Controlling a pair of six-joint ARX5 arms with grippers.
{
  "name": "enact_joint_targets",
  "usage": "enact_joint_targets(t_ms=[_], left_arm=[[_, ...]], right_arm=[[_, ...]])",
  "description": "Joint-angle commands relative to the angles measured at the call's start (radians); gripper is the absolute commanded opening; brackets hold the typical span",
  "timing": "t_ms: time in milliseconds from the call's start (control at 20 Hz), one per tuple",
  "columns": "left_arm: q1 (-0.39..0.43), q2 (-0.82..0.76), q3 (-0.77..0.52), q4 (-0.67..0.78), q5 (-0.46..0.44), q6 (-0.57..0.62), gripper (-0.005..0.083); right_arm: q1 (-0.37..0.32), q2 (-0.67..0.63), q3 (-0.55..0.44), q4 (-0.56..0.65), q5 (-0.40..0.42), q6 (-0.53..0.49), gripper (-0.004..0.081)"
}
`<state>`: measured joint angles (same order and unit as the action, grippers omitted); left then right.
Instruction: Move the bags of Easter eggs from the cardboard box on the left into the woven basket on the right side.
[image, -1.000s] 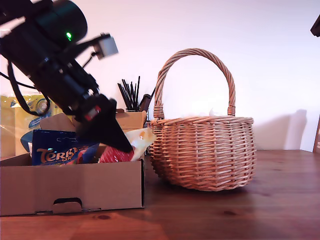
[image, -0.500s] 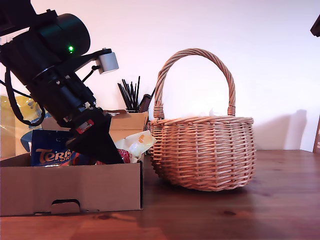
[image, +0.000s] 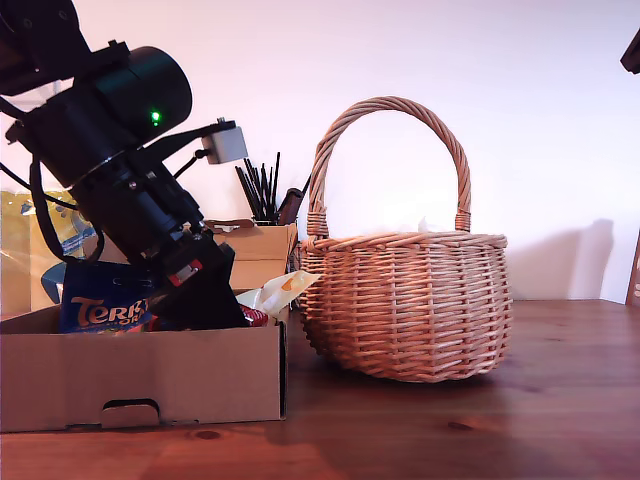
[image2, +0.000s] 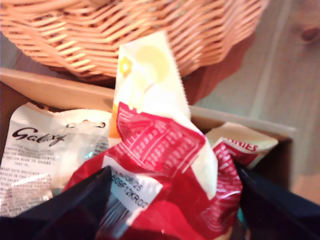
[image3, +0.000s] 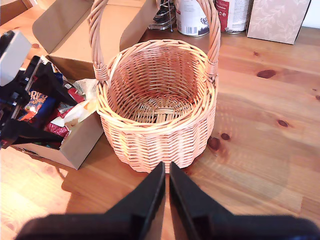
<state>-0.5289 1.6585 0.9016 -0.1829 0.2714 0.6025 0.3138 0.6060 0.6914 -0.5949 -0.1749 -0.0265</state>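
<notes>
Wooden table (image: 560, 400): cardboard box (image: 140, 375), woven basket (image: 405, 300) side by side.

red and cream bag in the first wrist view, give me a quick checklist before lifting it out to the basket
1. Red-and-cream bag between the fingers of my first gripper: ok, a finger on each side.
2. Jaws closed firmly on it: cannot tell; the contact is not clearly shown.
3. White Galaxy bag free of the grip: ok, it lies beside.
4. Woven basket empty to receive: ok, bare floor in the second wrist view.
5. Basket handle clear of the path: cannot tell, it arches high over the opening.
6. My second gripper out of the way: ok, shut and outside the basket's rim.
</notes>
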Motion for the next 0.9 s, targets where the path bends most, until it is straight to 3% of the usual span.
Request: enact_joint_targets(t_ms=[0,150,200,500,850], left_arm=[[-0.003,0.051,-0.034,-0.022,-0.024,0.008,0.0559],[-0.003,0.051,-0.034,-0.032,-0.030,0.008,0.0257],[-0.003,0.051,-0.034,-0.027,-0.030,0.008,0.0192],[-0.003,0.037,0.017,-0.060,-0.045,0.008,0.0160],[-0.004,-0.040,0.220,-0.311,-0.044,0.007,0.0112]], right_arm=[[-0.005,0.000,-0.006,0.006,-0.006,-0.001,-0.0012],[-0.005,0.000,-0.006,0.006,-0.009,-0.001,-0.0012],[-0.005,0.000,-0.006,0.006,-0.009,-0.001,-0.0012],[-0.005,0.000,-0.006,0.006,-0.009,-0.001,-0.0012],[-0.005,0.000,-0.006,0.006,-0.009,-0.001,-0.0012]])
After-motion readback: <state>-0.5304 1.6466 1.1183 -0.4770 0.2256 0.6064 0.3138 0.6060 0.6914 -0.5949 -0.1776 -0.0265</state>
